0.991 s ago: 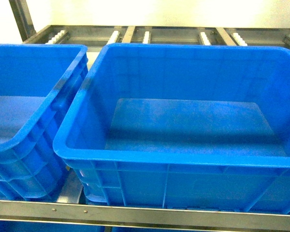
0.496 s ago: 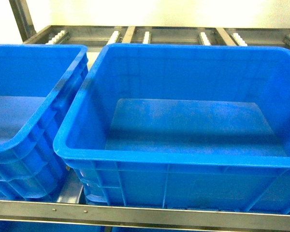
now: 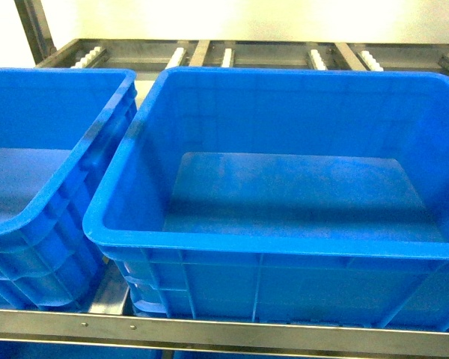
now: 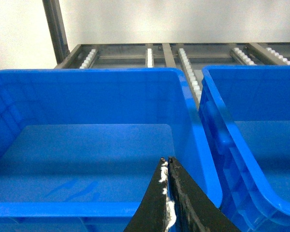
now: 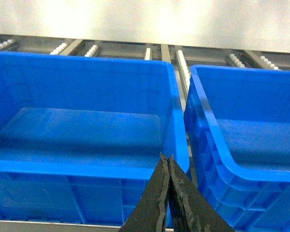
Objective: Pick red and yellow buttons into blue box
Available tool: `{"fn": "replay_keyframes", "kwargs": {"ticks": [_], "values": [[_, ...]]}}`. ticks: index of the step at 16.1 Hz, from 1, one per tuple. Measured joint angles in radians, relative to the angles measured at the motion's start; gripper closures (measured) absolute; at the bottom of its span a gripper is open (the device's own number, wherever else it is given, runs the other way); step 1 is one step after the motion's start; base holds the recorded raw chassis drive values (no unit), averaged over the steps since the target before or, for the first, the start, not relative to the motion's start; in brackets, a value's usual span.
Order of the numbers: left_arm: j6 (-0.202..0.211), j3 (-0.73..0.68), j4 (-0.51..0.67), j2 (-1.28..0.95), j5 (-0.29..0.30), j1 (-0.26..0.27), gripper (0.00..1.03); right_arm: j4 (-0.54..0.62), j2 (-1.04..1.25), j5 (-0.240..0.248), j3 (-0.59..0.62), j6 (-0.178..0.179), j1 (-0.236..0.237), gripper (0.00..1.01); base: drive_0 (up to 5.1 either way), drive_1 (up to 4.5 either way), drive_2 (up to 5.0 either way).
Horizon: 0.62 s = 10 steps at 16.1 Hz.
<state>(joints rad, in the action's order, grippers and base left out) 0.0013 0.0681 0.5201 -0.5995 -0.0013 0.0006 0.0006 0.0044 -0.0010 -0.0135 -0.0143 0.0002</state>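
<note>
Both grippers have closed since a second ago: blue box [image 3: 209, 243] mid-frame stays empty, no buttons visible, left gripper [image 4: 167, 166] and right gripper [image 5: 166, 162] pinched closed on nothing

The right gripper [image 5: 167, 193] pokes up from the bottom edge, its dark fingers pressed together with nothing between them. Beyond it stand two deep crates side by side: a blue box [image 5: 87, 166] and a second blue crate [image 5: 232, 166], on a roller rack [image 5: 181, 60].
</note>
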Motion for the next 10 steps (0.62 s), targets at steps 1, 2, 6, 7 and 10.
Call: {"fn": "replay_keyframes", "kwargs": {"ticks": [1,2,6,7,10], "values": [[0.0,-0.01,-0.021,0.03,0.001,0.0,1.01,-0.006,0.0,0.0,0.0,0.0,0.0,0.99,0.0,0.0,0.0],[0.0,-0.018,-0.045,0.065,0.001,0.0,1.01,-0.005,0.0,0.0,0.0,0.0,0.0,0.99,0.0,0.0,0.0],[0.0,-0.054,-0.094,0.166,0.001,0.0,1.01,-0.005,0.0,0.001,0.0,0.0,0.0,0.99,0.0,0.0,0.0],[0.0,-0.054,-0.126,0.206,0.001,0.0,1.01,-0.005,0.0,0.0,0.0,0.0,0.0,0.99,0.0,0.0,0.0],[0.0,-0.054,-0.209,0.285,0.001,0.0,1.01,-0.005,0.0,0.001,0.0,0.0,0.0,0.99,0.0,0.0,0.0]]}}
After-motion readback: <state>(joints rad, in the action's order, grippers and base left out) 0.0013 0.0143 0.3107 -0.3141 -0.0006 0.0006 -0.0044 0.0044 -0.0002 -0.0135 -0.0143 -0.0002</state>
